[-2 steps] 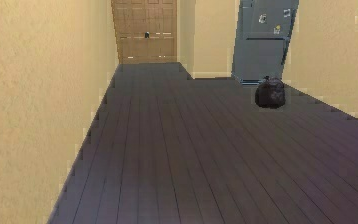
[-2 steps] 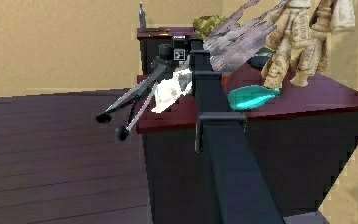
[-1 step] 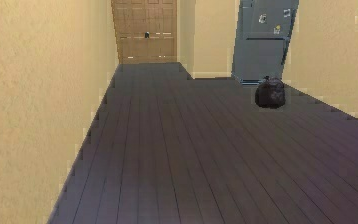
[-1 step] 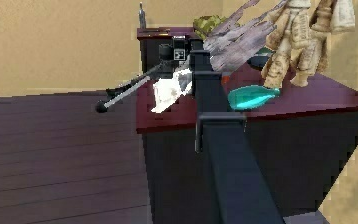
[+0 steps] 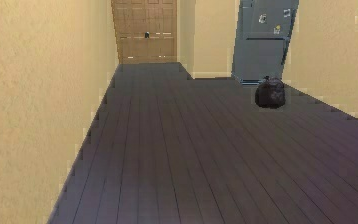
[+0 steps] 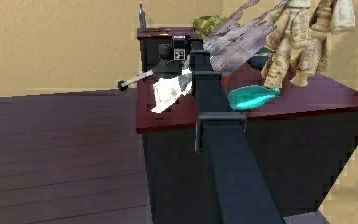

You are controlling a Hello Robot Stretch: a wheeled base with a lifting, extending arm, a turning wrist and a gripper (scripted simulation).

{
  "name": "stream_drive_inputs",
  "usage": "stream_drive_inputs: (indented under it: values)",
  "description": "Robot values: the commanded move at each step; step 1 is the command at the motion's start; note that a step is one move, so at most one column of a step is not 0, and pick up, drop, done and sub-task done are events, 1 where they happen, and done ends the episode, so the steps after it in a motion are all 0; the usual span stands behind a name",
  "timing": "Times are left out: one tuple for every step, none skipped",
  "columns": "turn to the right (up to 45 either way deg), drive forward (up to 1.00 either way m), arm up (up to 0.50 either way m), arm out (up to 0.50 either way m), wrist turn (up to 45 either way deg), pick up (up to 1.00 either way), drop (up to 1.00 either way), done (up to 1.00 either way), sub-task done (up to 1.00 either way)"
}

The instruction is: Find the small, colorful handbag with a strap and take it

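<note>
Down the corridor ahead, dark plank floor (image 5: 187,150) runs to a wooden double door (image 5: 145,30), with a blue-grey fridge (image 5: 265,40) to its right. Just in front of the blue-grey fridge a dark rounded lump (image 5: 270,94) sits on the floor. It may be a bag, but it's dark all over and nothing like colourful, so I'm not chasing it.

Over to the arm side view. The arm (image 6: 237,165) reaches out across a dark red desk (image 6: 327,100). The tool (image 6: 129,82) sits left of the arm's far end, and a white thing (image 6: 168,93) lies on the desk right by it. With that there, I can't tell whether the tool has hold of anything, or how its fingers are set.

Right of the arm, far back on the desk, is what I take for the handbag (image 6: 237,38). It's a mauve-and-grey patterned bundle just beside a beige draped thing (image 6: 302,40). I can't pick out a strap, so that's a guess. A teal thing (image 6: 249,97) lies right of the arm too, nearer than the handbag.

My read is that I'm lining up the reach and it's off, because the tool and the handbag are on opposite sides of the arm. To do this well I'd lift clear of the clutter, roll the base back until the tool faces the handbag, then come in high and slow. I'd also mind the teal thing and the white thing on the way.
</note>
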Motion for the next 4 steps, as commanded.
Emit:
stream_drive_inputs:
  values:
    - [0.0,0.00,0.00,0.00,30.0,0.00,0.00,0.00,0.00]
    - [0.0,0.00,-0.14,0.00,0.0,0.00,0.00,0.00,0.00]
    - [0.0,0.00,0.00,0.00,0.0,1.00,0.00,0.00,0.00]
    - [0.0,0.00,0.10,0.00,0.0,0.00,0.00,0.00,0.00]
